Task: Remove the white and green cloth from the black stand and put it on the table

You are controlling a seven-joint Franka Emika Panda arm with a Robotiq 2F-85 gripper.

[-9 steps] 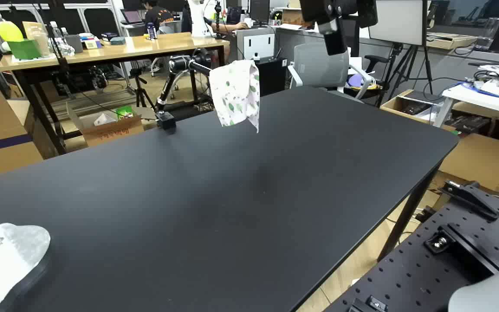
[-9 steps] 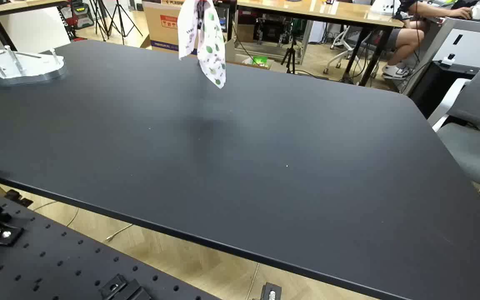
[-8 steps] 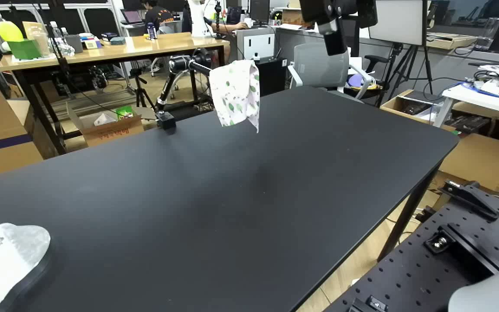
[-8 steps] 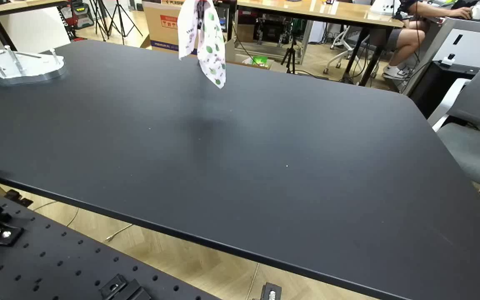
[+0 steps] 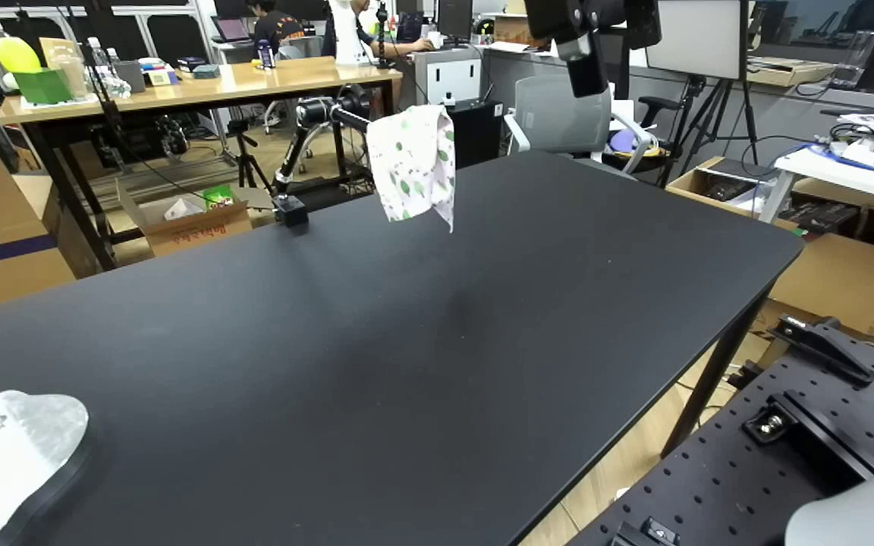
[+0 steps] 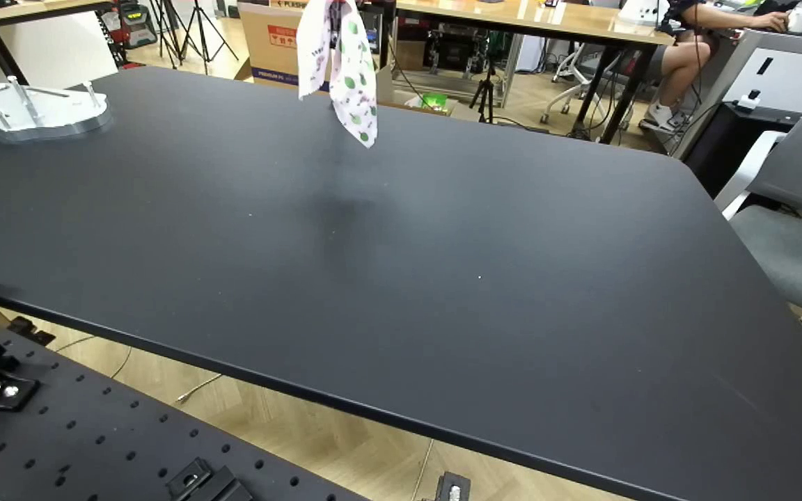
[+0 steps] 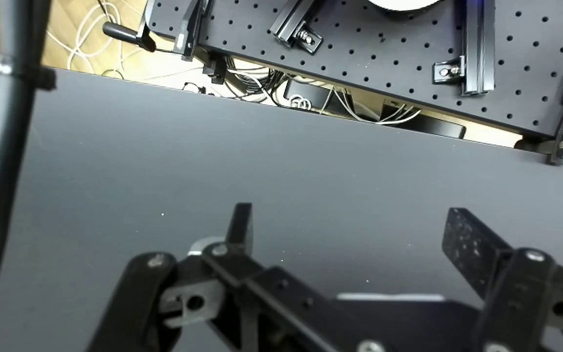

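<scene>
In an exterior view, cloth (image 5: pixel 411 163) hangs on blk stand (image 5: pixel 312 112) at 12 o'clock, not yet on table (image 5: pixel 376 364); fingers (image 5: pixel 587 74) at 1 o'clock, clear of it. Wrist view: fingers spread, nothing btwn. Prob. nil done; to do: approach, grip, lift off, lay down.

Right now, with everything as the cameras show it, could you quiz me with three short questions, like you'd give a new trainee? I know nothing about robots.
1. Multiple choice. How is the white and green cloth placed? A: spread flat; B: hanging; C: rolled up.
2. True or false? In the wrist view, the gripper, the part that grasps, is open.
3. Fill the gap. In an exterior view, the black stand rises from the ____ of the black table.

Key
1: B, it hangs from the black stand.
2: True, its jaws stand well apart.
3: edge.
</scene>
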